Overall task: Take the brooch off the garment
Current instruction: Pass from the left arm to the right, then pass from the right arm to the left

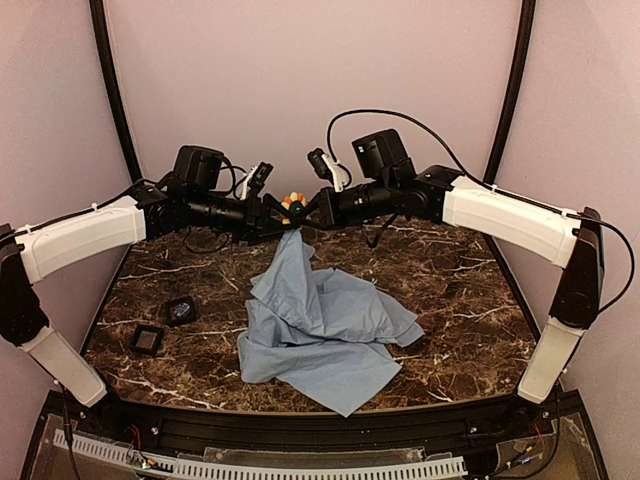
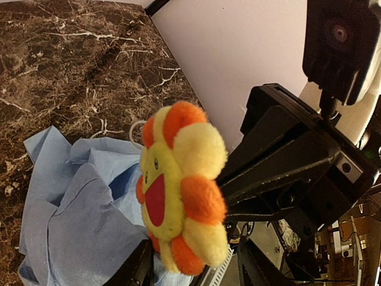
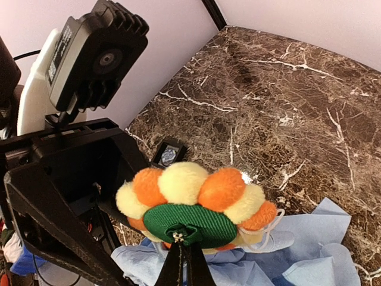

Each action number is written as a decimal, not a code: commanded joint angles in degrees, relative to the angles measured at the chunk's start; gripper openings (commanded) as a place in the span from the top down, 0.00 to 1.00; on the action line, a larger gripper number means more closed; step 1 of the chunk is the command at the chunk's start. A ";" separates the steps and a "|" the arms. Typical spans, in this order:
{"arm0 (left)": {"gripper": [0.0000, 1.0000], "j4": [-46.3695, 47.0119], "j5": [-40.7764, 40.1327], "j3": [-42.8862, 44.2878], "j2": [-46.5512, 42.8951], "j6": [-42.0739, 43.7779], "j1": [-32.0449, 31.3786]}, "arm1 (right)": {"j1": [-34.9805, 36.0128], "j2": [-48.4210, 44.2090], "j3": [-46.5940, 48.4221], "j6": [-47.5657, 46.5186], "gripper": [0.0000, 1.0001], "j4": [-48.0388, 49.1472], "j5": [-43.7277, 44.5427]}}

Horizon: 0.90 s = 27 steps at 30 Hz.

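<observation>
The brooch (image 1: pixel 293 207), a plush flower with orange and yellow petals, hangs in the air between both grippers above the table's far middle. My right gripper (image 3: pixel 184 250) is shut on the small tab on its green back (image 3: pixel 196 221). The left gripper (image 2: pixel 196 271) is open, with a finger (image 2: pixel 138 269) on either side of the brooch's face (image 2: pixel 178 185) and a gap at the right one. The light blue garment (image 1: pixel 320 330) lies crumpled on the table. One peak of it is drawn up to the brooch. Fabric (image 3: pixel 286 262) shows just under the flower.
Two small black square pads (image 1: pixel 181 311) (image 1: pixel 148 340) lie on the marble table (image 1: pixel 450 290) at the left. One pad (image 3: pixel 169 154) shows in the right wrist view. The two wrists nearly meet, with the left arm's body (image 3: pixel 65 179) close to the brooch.
</observation>
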 commanded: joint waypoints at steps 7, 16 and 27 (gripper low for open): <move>0.61 -2.64 -3.67 1.78 -0.29 5.53 -0.60 | -1.25 -0.45 0.96 0.38 1.00 0.15 -8.68; 0.79 -5.39 -3.82 3.28 -0.02 9.23 -0.60 | -1.32 0.00 1.30 -0.01 1.00 -1.43 -10.67; 0.73 -3.15 -1.07 2.73 0.05 8.78 -0.59 | -1.41 2.48 4.95 -2.68 1.00 -5.93 -11.91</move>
